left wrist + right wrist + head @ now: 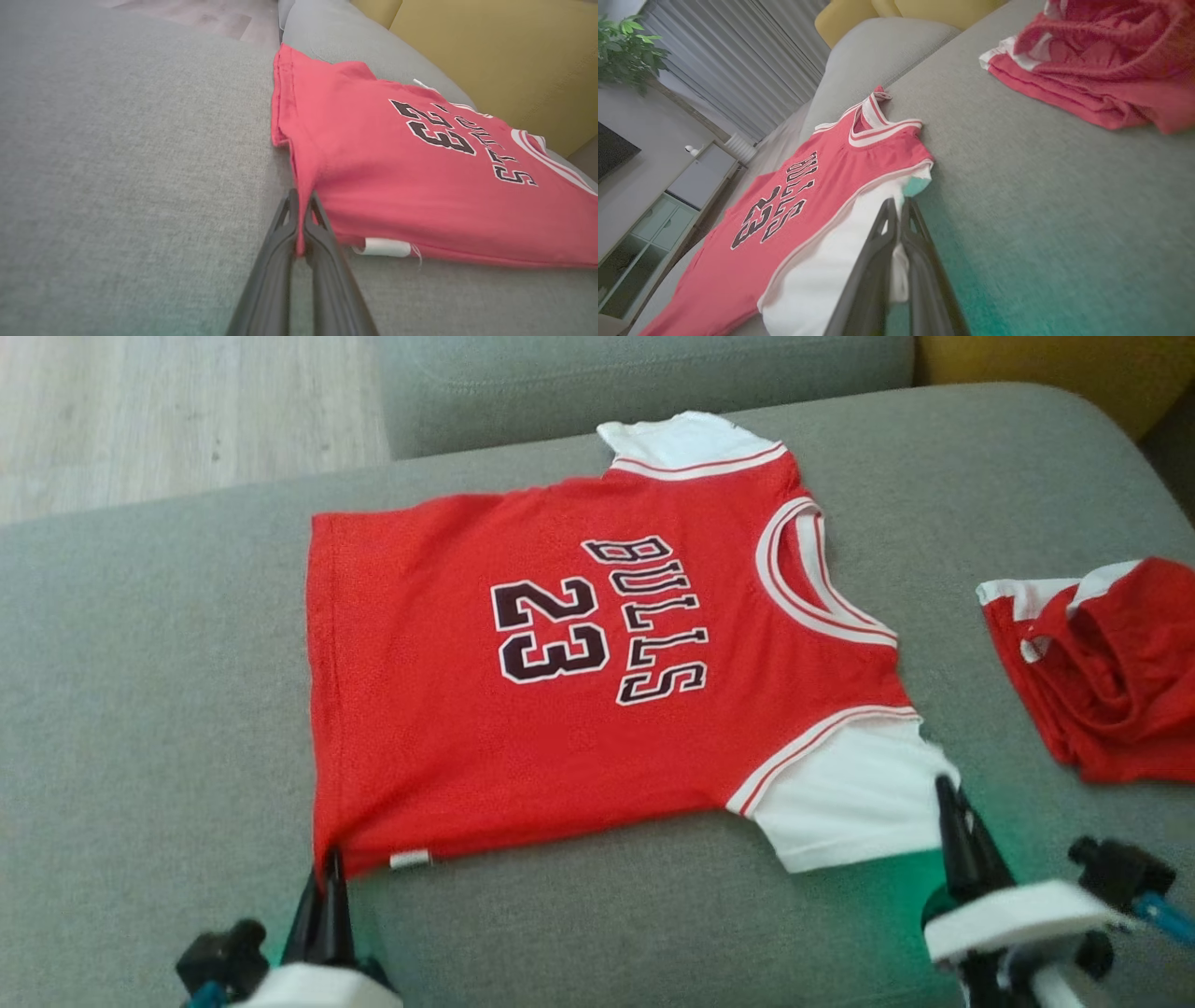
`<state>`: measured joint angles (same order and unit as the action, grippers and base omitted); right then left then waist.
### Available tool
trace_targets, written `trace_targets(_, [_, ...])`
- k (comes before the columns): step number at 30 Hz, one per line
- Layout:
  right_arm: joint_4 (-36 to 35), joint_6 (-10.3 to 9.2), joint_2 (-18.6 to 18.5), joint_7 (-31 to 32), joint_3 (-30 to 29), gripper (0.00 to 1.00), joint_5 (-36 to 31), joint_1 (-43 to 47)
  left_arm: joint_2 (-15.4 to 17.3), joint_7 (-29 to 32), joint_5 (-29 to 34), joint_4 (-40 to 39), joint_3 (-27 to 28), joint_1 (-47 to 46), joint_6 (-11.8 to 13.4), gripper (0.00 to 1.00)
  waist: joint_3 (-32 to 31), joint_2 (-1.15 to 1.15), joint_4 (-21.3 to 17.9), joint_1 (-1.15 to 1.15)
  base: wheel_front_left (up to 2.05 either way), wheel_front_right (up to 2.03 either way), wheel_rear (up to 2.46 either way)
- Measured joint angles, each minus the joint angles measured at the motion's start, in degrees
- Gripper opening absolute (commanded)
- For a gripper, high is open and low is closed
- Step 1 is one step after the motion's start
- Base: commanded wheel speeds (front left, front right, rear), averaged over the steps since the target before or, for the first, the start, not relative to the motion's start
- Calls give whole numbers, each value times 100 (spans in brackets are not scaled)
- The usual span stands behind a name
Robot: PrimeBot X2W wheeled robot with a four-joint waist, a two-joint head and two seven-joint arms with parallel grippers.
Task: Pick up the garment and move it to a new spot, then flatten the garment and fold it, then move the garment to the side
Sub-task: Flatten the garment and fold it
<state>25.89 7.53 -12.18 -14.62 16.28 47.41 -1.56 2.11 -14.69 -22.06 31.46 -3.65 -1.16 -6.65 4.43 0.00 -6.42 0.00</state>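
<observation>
The garment [560, 709] is a red jersey with white sleeves and black "BULLS 23" lettering. It lies spread face up on the grey sofa cushion [140, 709], neck toward the right. My left gripper [330, 873] is shut on the near hem corner of the garment [373, 177], red cloth pinched between its fingers [280, 233]. My right gripper [948, 798] is shut on the edge of the near white sleeve [831, 280], with white fabric caught between its fingers [920, 242].
A second red and white piece of clothing [1102, 672] lies crumpled at the right of the cushion [1064, 186]. A yellow cushion [490, 56] stands behind the sofa. Wooden floor [140, 401] shows at the upper left.
</observation>
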Motion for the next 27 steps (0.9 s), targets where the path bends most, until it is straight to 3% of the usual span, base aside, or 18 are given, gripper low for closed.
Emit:
trace_targets(9, [-78, 0, 70, 45, -233, 0, -38, -1427, -1, 0, -165, -277, -213, -1095, -40, 0, 549, 0, 147, 1, 0, 0, 0])
trace_targets(24, [1284, 0, 89, 201, -341, 1, 49, -3247, -8, -1, -776, 258, -658, -2491, 294, 0, 1426, 0, 459, 1, 0, 0, 0])
trace_targets(25, [1414, 0, 101, 211, -346, 78, 57, -3343, -8, -1, -847, 330, -717, -2575, 348, 15, 1462, 0, 474, 1, 0, 0, 0])
trace_targets(26, [1539, 0, 130, 212, -355, 78, 102, -3428, -11, -1, -899, 364, -738, -2625, 433, 15, 1490, 0, 484, 2, 0, 0, 0])
trace_targets(27, [1641, 0, 164, 211, -366, 100, 132, -3503, -19, -1, -934, 372, -739, -2660, 504, 40, 1511, 0, 492, 2, 0, 0, 0])
